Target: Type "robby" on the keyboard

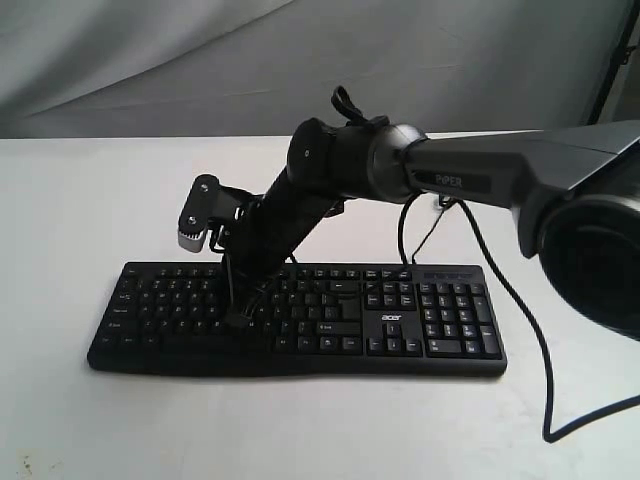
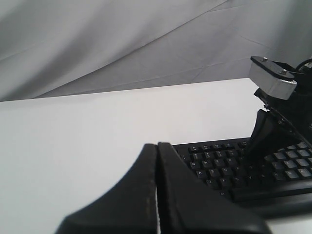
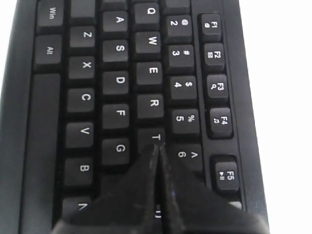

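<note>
Right wrist view: right fingers (image 3: 136, 195) pressed together, tips seemingly touching the keyboard (image 3: 119, 80) by T.

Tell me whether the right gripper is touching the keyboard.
Cannot tell. In the right wrist view the right gripper sits over the keyboard by T, hiding any gap.

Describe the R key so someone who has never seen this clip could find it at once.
Start at the black keyboard on the white table; find the letter row running Q, W, E. The R key comes next, before T. It stands one key short of the shut right gripper, whose tip is at T's edge.
</note>
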{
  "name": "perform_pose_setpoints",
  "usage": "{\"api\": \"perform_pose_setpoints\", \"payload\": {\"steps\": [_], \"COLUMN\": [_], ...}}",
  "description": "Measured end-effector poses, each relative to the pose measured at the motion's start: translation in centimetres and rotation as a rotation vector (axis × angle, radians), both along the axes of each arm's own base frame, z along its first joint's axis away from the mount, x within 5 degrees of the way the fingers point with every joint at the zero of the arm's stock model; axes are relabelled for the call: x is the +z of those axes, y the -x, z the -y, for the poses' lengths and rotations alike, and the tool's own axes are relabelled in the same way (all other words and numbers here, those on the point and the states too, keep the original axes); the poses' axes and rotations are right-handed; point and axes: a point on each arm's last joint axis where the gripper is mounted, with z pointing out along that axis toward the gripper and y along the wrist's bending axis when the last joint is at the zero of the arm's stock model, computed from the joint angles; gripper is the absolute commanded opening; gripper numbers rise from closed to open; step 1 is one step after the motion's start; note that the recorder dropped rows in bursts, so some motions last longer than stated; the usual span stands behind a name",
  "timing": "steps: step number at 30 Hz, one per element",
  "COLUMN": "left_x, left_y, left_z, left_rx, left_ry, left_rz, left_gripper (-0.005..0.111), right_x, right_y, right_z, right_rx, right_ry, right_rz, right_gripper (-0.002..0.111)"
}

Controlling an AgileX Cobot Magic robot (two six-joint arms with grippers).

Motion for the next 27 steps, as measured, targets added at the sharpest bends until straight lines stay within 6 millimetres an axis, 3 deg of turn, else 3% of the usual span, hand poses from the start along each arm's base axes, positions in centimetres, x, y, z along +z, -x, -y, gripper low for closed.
{"api": "perform_pose_setpoints", "payload": {"steps": [5,9,20,27], "left_x": [0.0,0.0,0.0,0.0], "left_y": [0.0,0.0,0.0,0.0], "left_z": [0.0,0.0,0.0,0.0], "left_rx": [0.0,0.0,0.0,0.0], "left_ry": [0.0,0.0,0.0,0.0], "left_rz": [0.0,0.0,0.0,0.0], "left_gripper": [0.0,0.0,0.0,0.0], "right_x": [0.1,1.7,10.0,15.7], "right_y": [0.0,0.0,1.3,5.0], "right_z": [0.0,0.0,0.9,4.4], "right_rx": [0.0,0.003,0.015,-0.047], "right_ry": [-0.001,-0.018,-0.106,-0.172], "right_rz": [0.002,0.028,0.125,0.253], "right_gripper": [0.0,0.0,0.0,0.0]}}
